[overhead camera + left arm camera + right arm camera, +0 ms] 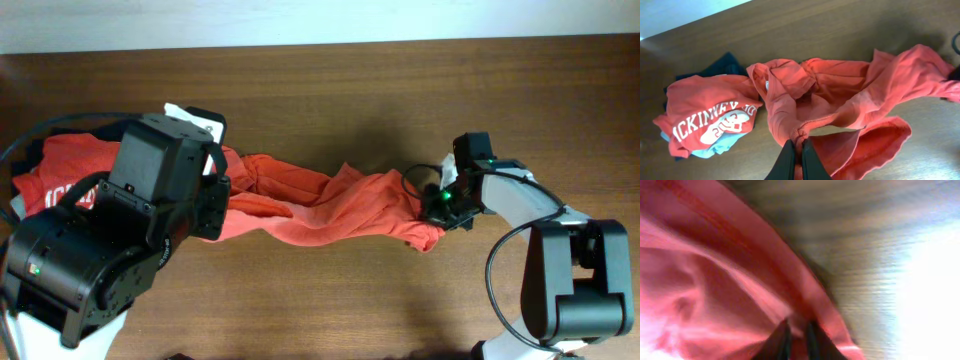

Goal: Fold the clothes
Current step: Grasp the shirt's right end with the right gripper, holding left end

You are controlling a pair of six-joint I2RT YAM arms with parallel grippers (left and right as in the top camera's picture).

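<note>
The orange-red T-shirt [330, 208] is stretched in a twisted band across the middle of the table, between both grippers. Its chest lettering is hidden in the folds. My left gripper [798, 148] is shut on a bunched fold at the shirt's left end [840, 95]; in the overhead view the arm body hides the jaws. My right gripper [438, 212] is closing on the shirt's right end. The right wrist view is blurred, with red cloth [715, 280] between the fingers [798, 330].
A stack of folded garments lies at the far left: a red shirt with white "MCKINNEY" print [710, 117] [60, 170] on top of pale blue [715, 148] and navy [727, 62] ones. The wooden table [400, 90] reaches to a pale back edge.
</note>
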